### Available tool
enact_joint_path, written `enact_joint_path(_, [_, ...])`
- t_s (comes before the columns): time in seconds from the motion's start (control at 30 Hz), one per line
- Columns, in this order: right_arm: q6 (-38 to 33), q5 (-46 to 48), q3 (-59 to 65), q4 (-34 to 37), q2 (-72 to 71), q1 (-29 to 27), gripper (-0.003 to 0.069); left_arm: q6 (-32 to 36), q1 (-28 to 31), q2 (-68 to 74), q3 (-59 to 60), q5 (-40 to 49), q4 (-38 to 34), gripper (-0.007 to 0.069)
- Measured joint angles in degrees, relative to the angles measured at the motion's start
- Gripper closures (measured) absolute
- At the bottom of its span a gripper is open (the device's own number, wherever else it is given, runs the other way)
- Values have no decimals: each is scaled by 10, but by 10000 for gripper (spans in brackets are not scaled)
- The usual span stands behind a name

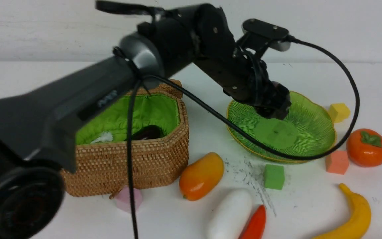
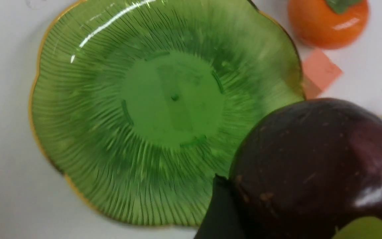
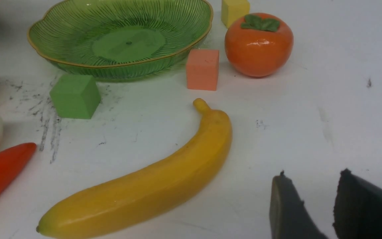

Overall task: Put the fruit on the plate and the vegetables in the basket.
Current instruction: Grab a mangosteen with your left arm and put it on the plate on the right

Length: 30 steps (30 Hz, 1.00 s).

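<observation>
My left gripper (image 1: 275, 111) hangs low over the green plate (image 1: 313, 139), open wide around the dark purple mangosteen (image 2: 310, 166), which fills the corner of the left wrist view over the plate's rim (image 2: 287, 99). The plate holds nothing. On the table lie the mango (image 1: 201, 176), banana (image 1: 353, 215) and persimmon (image 1: 366, 147), and also the white radish (image 1: 229, 214) and carrot (image 1: 254, 224). The eggplant (image 1: 148, 132) lies inside the open basket (image 1: 158, 159). My right gripper (image 3: 313, 174) is open over bare table near the banana (image 3: 151, 186), holding nothing.
Small cubes sit around the plate: yellow (image 1: 339, 112), salmon (image 1: 337, 162) and green (image 1: 274, 176). A pink cube (image 1: 128, 198) lies in front of the basket. My left arm and its cable cross over the basket. Dark scuff marks streak the table near the green cube.
</observation>
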Motion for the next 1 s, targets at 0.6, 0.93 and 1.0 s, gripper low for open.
enact_joint_path(0.6, [0, 0, 0, 0, 0, 0, 416, -120, 0, 133, -10, -125, 18, 68])
enact_joint_path(0.93, [0, 0, 0, 0, 0, 0, 416, -149, 0, 134, -10, -109, 25, 10])
enact_joint_path(1.0, [0, 0, 0, 0, 0, 0, 416, -149, 0, 134, -10, -99, 25, 10])
